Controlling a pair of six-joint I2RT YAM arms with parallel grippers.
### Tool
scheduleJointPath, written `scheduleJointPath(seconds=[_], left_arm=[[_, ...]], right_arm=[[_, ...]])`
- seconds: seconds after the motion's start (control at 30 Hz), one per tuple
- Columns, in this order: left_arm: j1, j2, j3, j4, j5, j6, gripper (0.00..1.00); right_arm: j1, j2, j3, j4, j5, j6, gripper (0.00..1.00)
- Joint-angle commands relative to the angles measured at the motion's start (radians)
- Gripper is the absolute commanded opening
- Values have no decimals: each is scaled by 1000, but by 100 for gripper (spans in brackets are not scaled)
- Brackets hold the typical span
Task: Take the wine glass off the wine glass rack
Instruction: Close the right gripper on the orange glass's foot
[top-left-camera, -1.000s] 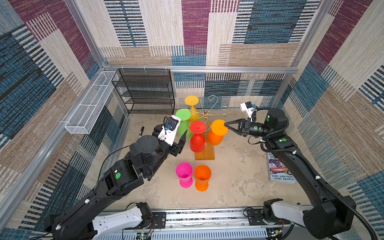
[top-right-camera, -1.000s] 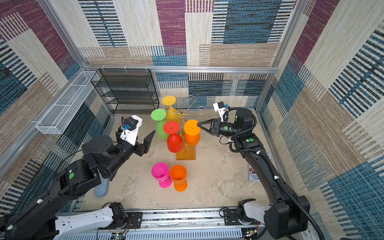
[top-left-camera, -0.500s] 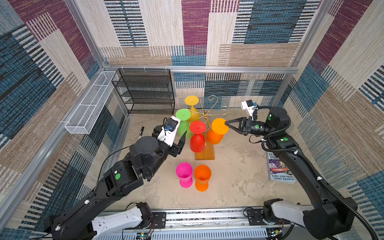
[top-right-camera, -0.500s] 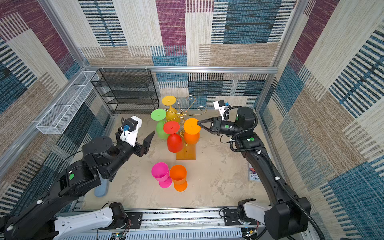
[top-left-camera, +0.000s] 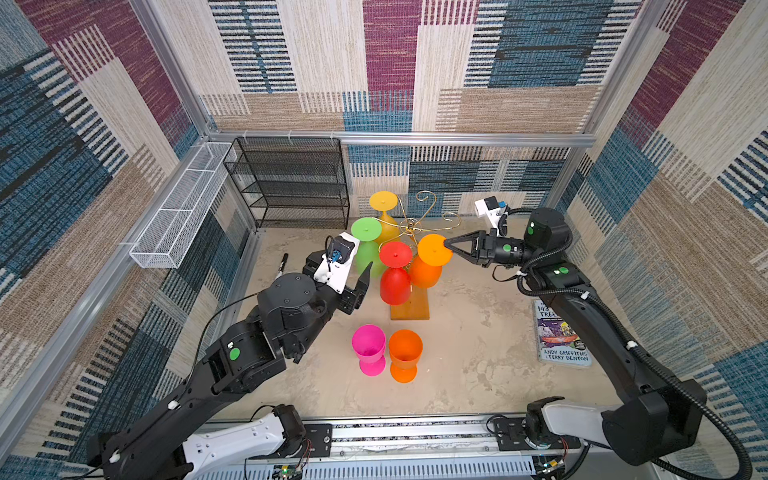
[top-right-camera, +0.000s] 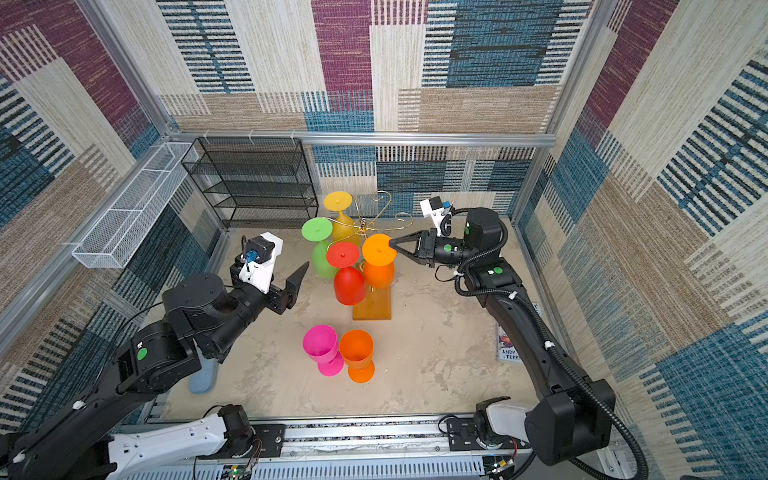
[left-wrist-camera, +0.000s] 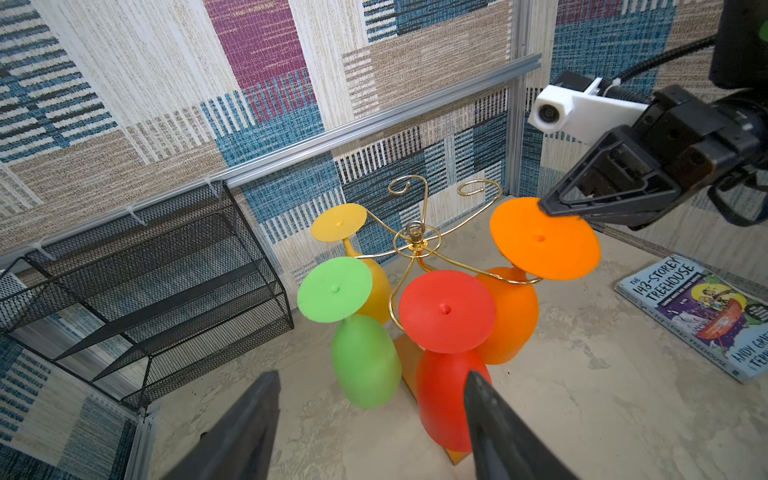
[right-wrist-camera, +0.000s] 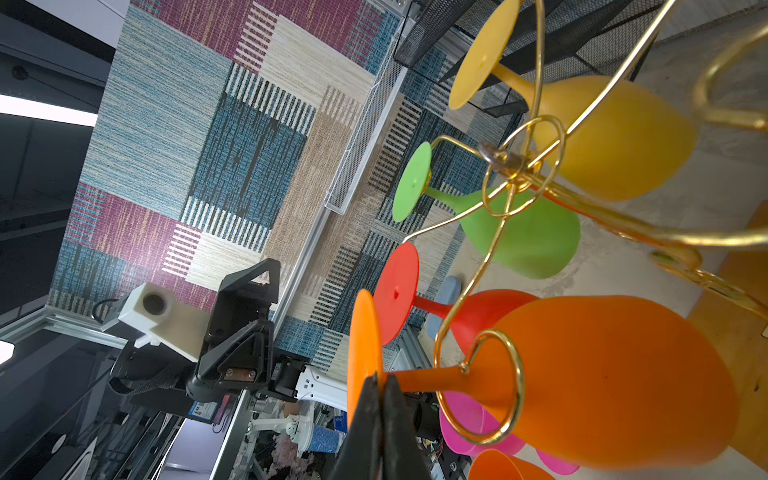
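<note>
Nearest the front edge, pink glass (top-left-camera: 368, 347) and standing orange glass (top-left-camera: 405, 353) sit upright and touching on the table (top-left-camera: 478, 374). Just behind, left gripper (left-wrist-camera: 370, 380) hovers with jaws spread, holding nothing, close to the rack. Wine glass rack (top-left-camera: 409, 226) stands mid-table: thin gold wire tree, curled arm ends, orange-brown wooden base. Red glass (top-left-camera: 395, 284), green glass (top-left-camera: 368, 257) and yellow glass (top-left-camera: 384, 201) hang upside down. Hanging orange wine glass (top-left-camera: 426, 270) is bowl down on the rack's right side, stem in a wire loop. Right gripper (top-left-camera: 446, 242) pinches its foot rim. Black mesh shelf (top-left-camera: 291, 183) sits against the back wall.
</note>
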Motion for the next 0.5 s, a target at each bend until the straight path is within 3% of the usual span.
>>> scheduleJointPath(seconds=[0.0,0.47], left_arm=[[2,-2,-7,39,-1,10,72],[12,-5,-20,33,1,10,72]], right_arm=[[3,13,26,3,-2,-14,0],[3,73,96,-64,39,3,0]])
